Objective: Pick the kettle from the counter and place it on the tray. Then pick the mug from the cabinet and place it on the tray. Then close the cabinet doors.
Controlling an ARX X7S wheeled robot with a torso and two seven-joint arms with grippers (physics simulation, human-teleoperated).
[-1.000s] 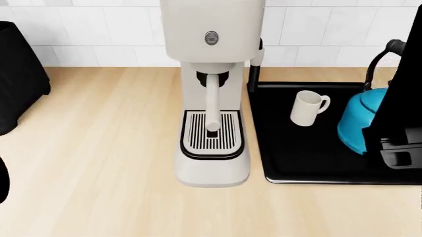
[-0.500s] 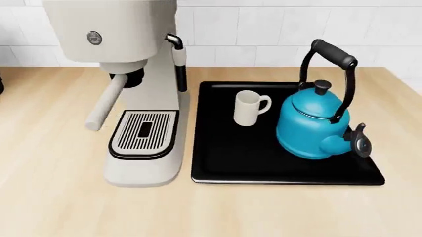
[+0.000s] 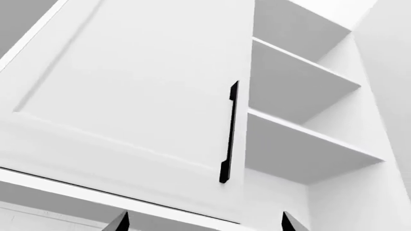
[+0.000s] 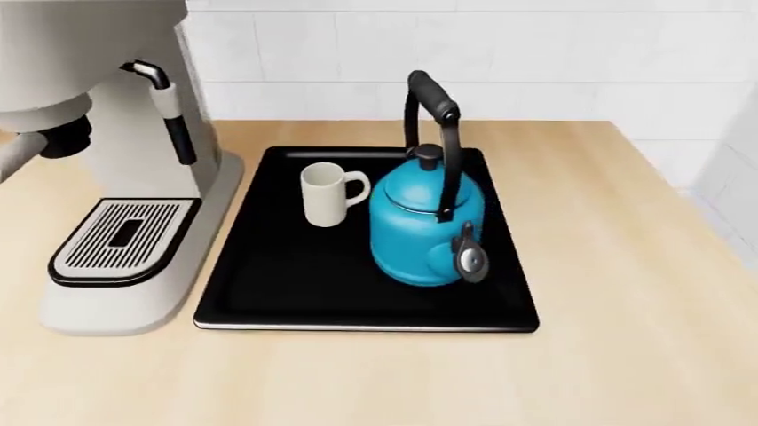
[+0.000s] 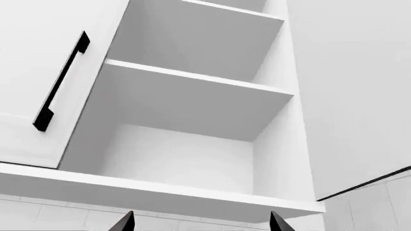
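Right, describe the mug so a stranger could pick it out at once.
Find the big black tray lying on the wood counter, just right of the cream coffee machine. Two things stand on it: the mug is the one nearer the machine. It is small, plain, cream-white and cylindrical with a loop handle, far shorter than the blue kettle beside it.

Kettle and mug on tray, tabletop
Mug point(image 4: 325, 195) left of kettle point(image 4: 424, 222), both on tray point(image 4: 284, 284); coffee machine point(image 4: 106, 177) left of tray, all on tabletop point(image 4: 616, 266).

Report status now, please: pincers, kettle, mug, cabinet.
Both pincers open, empty. Kettle and mug on tray. One cabinet door shut; shelves exposed.
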